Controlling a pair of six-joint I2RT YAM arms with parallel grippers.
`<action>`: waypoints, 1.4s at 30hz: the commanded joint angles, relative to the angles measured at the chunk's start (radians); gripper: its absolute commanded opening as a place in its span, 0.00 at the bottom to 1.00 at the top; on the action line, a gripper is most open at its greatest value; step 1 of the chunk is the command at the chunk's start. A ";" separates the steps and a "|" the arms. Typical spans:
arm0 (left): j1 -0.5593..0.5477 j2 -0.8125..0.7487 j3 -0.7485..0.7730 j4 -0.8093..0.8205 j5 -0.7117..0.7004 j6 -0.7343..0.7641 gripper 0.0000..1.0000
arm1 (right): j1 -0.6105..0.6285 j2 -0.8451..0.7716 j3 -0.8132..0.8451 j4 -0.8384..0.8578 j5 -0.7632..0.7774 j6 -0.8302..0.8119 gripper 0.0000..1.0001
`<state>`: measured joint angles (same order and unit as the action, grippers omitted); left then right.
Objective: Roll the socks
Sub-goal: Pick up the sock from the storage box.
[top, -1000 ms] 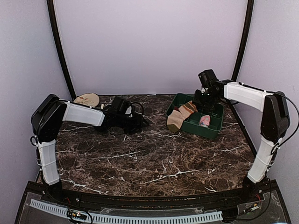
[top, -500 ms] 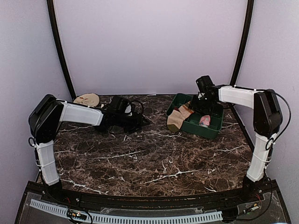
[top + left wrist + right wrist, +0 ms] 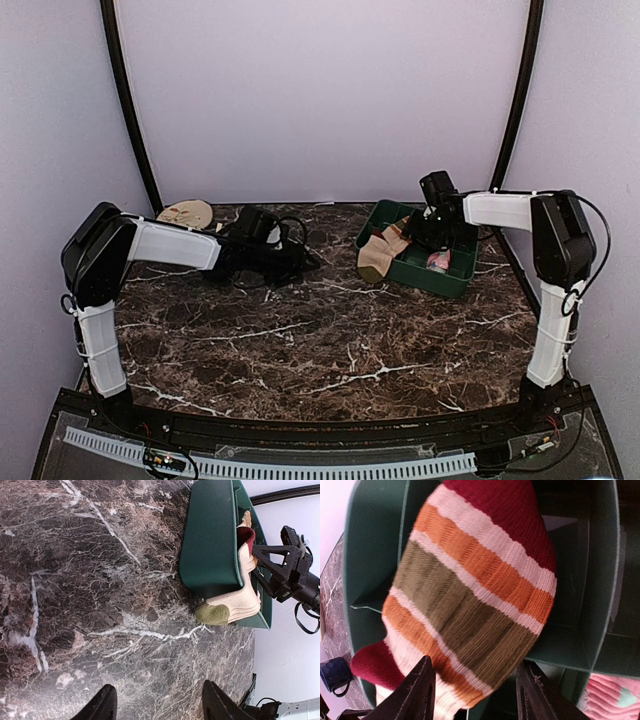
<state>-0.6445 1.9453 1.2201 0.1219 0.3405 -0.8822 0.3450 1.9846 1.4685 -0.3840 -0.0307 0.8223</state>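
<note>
Your right tool [image 3: 476, 687], jaws wide, has moved in over the striped sock [image 3: 470, 595] draped across the green tray [image 3: 425, 273]: grasp pending.

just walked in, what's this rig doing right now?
The right arm is at the green tray, with the right hand open just above the striped sock and not closed on it. That sock is draped over the tray's wall, with its toe down by the table. The pink sock lies in another compartment of the tray. The left hand is open, low over the table, holding nothing. The striped sock isn't rolled yet.
</note>
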 commanded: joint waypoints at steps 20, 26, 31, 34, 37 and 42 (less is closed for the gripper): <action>-0.004 0.006 0.033 -0.020 0.014 0.032 0.61 | -0.019 0.028 0.009 0.078 -0.026 0.036 0.17; -0.004 0.006 0.035 -0.019 0.012 0.029 0.61 | -0.019 -0.006 -0.002 0.073 -0.017 0.025 0.06; -0.004 -0.002 0.031 -0.020 0.011 0.022 0.61 | -0.020 -0.031 -0.012 0.067 -0.003 0.010 0.04; -0.004 -0.013 0.027 -0.019 0.004 0.020 0.61 | -0.020 -0.049 -0.016 0.064 0.004 0.000 0.03; -0.004 -0.025 0.027 -0.024 -0.004 0.020 0.61 | -0.016 -0.064 -0.016 0.060 0.012 -0.014 0.02; -0.005 -0.046 0.025 -0.032 -0.014 0.019 0.61 | -0.003 -0.096 -0.016 0.068 0.026 -0.036 0.02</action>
<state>-0.6445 1.9522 1.2282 0.1120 0.3389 -0.8673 0.3336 1.9751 1.4502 -0.3721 -0.0242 0.8108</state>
